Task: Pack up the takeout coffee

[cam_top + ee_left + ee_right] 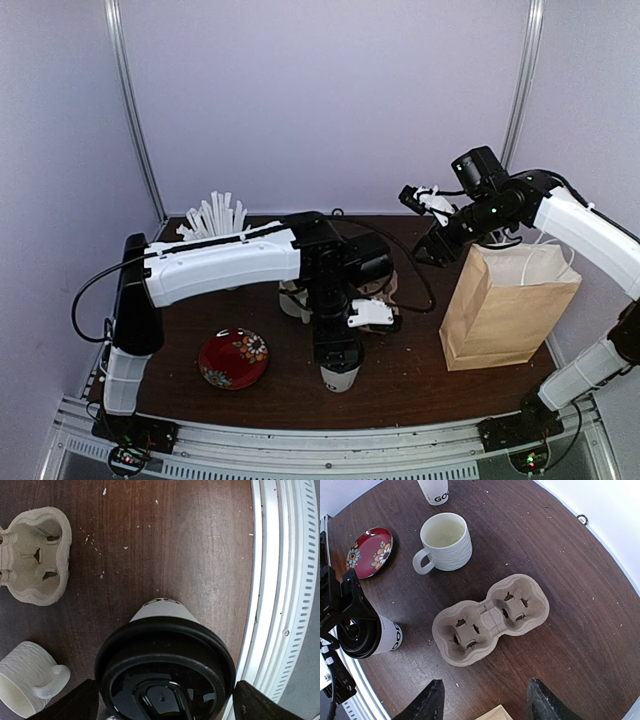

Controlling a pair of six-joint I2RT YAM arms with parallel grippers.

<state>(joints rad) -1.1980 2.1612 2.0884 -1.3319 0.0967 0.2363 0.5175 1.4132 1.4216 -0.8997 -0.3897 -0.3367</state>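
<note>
The takeout coffee (338, 379), a white paper cup with black lettering, stands near the table's front edge with its black lid on. In the left wrist view the lid (165, 670) fills the lower middle. My left gripper (338, 352) points straight down over it. Its fingers (75, 705) are spread wide and sit against the lid's rim on both sides. The cup also shows in the right wrist view (387, 639). My right gripper (485, 700) is open and empty, high above the table by the paper bag (505, 300).
A pulp two-cup carrier (490, 617) lies mid-table, with a white ceramic mug (445, 542) beside it. A red flowered dish (233, 358) is front left. A paper cup of white straws (215, 215) stands at the back left. The open brown bag stands at the right.
</note>
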